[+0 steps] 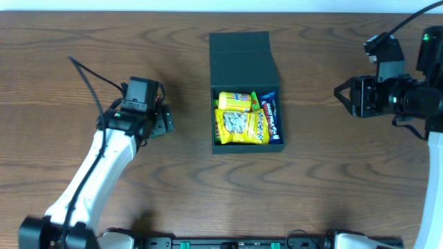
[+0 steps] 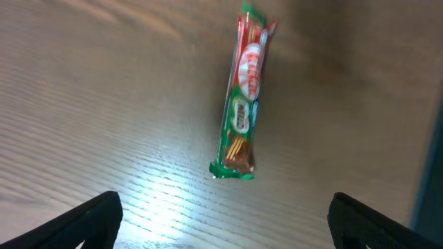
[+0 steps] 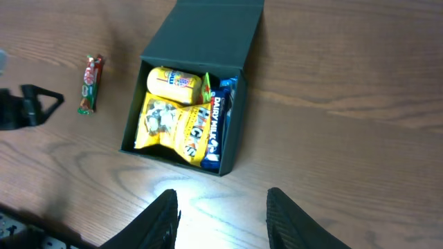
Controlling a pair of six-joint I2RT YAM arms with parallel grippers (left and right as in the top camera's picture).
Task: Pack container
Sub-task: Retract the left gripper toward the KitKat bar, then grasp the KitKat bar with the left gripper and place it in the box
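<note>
Left claw spread | right claw spread | one container, four packets | one bar outside

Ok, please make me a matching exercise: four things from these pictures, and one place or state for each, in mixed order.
Things:
1. container
2. red-green bar
3. blue bar
4. left claw

Places or states:
a. fingers spread, holding nothing
b. lid lying open
c. on the bare table
d. inside the container, at a side wall

Pairs: 1-b, 2-c, 3-d, 4-a
</note>
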